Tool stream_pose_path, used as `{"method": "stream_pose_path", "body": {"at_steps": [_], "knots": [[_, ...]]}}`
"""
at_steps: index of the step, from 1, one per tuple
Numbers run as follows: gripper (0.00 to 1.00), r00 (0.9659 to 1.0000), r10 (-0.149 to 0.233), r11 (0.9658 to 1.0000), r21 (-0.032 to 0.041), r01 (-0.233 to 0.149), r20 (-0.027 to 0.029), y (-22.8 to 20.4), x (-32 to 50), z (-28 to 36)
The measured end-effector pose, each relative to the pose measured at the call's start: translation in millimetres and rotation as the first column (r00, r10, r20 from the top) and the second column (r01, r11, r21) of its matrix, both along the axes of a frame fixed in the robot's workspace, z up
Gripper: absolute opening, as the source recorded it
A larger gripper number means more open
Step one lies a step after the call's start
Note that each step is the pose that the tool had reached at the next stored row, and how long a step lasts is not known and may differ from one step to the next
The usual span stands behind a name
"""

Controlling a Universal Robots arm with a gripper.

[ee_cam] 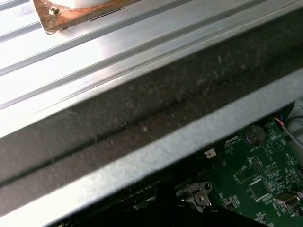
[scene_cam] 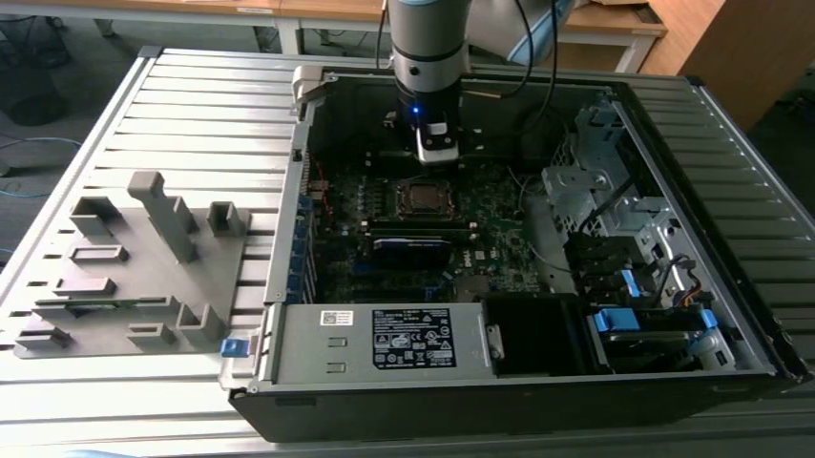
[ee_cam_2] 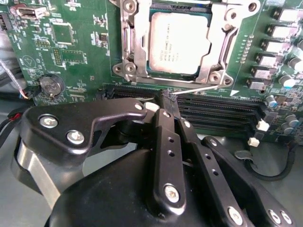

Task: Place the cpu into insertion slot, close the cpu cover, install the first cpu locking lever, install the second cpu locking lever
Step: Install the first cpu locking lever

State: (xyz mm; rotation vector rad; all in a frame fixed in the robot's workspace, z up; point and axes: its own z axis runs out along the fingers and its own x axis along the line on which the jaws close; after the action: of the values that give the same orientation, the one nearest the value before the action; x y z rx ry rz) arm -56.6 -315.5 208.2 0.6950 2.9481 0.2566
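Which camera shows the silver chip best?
The second wrist view: the chip sits close, framed by its metal cover. In the exterior view the chip is tiny, near the gripper. The first wrist view faces the case wall.

My arm is a smooth silver-grey cylinder ending in a dark band, where a small blue light glows above a white block. In the second wrist view my tool is all glossy black: curved linkage plates pinned with silver screws, two slim fingers dotted with small holes, and a bare metal ring at its base.
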Motion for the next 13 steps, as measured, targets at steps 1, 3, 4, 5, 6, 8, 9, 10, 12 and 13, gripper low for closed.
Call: {"method": "stream_pose_path", "body": {"at_steps": [1,3,4,5,6,8,9,10,12,13], "knots": [[0.11,1.0000,-0.001,1.0000,0.0002,0.001,0.0000,0.7,0.0,-0.2],[0.11,1.0000,-0.003,1.0000,0.0002,0.003,0.0000,1.4,0.0,-0.3],[0.11,1.0000,-0.003,1.0000,0.0001,0.003,0.0000,1.4,0.0,-0.4],[0.11,1.0000,-0.003,1.0000,0.0001,0.003,0.0000,1.4,0.0,-0.6],[0.11,1.0000,-0.004,1.0000,0.0002,0.004,0.0001,1.5,0.1,-0.8],[0.11,1.0000,-0.004,1.0000,0.0001,0.004,0.0006,1.5,0.2,-1.4],[0.11,1.0000,-0.004,1.0000,0.0002,0.004,0.0012,1.5,0.3,-1.7],[0.11,1.0000,-0.004,1.0000,0.0001,0.004,0.0020,1.5,0.3,-2.1],[0.11,1.0000,-0.004,1.0000,0.0001,0.004,0.0044,1.5,0.4,-2.9],[0.11,1.0000,-0.004,1.0000,0.0001,0.004,0.0059,1.5,0.4,-3.4]]}}
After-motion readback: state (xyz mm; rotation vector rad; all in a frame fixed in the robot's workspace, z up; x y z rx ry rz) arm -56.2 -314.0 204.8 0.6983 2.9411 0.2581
